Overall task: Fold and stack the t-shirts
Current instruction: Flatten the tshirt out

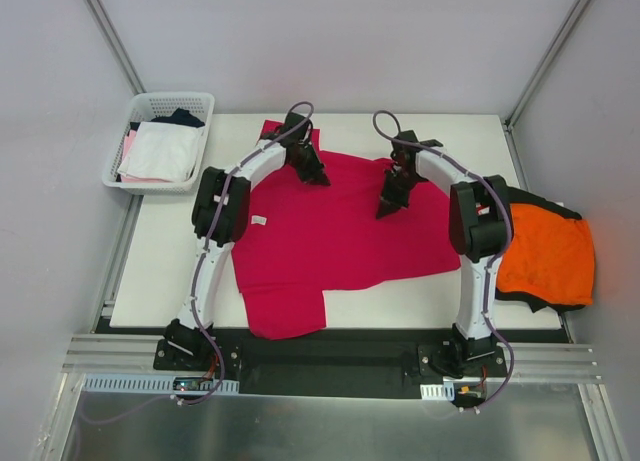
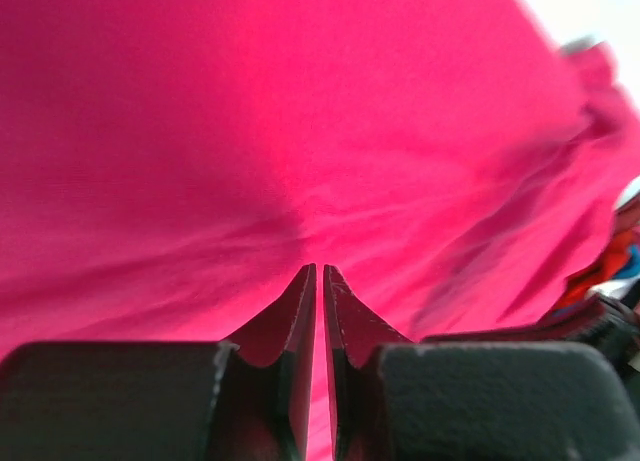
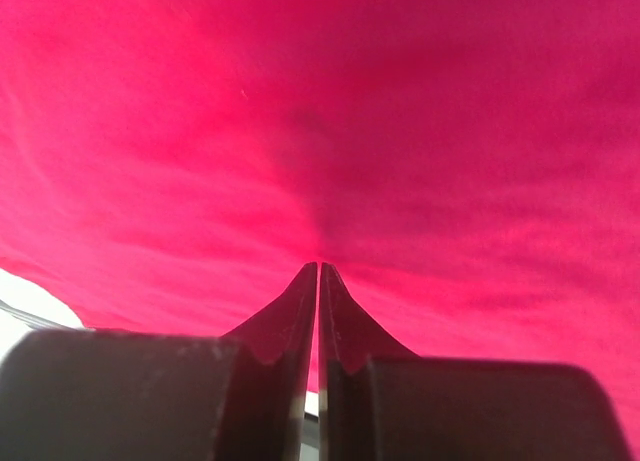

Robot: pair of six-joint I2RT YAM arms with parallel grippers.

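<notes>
The crimson-magenta t-shirt (image 1: 340, 241) lies spread over the middle of the table, its small white label (image 1: 259, 221) at the left and one part hanging over the near edge. My left gripper (image 1: 316, 177) is shut on the cloth near its far edge. My right gripper (image 1: 386, 210) is shut on it to the right. In the left wrist view the jaws (image 2: 320, 269) pinch the crimson cloth (image 2: 300, 131), and creases run into the tips. The right wrist view shows the same pinch (image 3: 318, 266) on the cloth (image 3: 330, 121). The orange t-shirt (image 1: 545, 251) lies on the black one (image 1: 541, 303) at the right edge.
A white mesh basket (image 1: 146, 108) with white, pink and dark garments stands on the table's far left corner. Bare white table (image 1: 170, 251) shows to the left of the crimson shirt. Grey walls close in on the left, back and right.
</notes>
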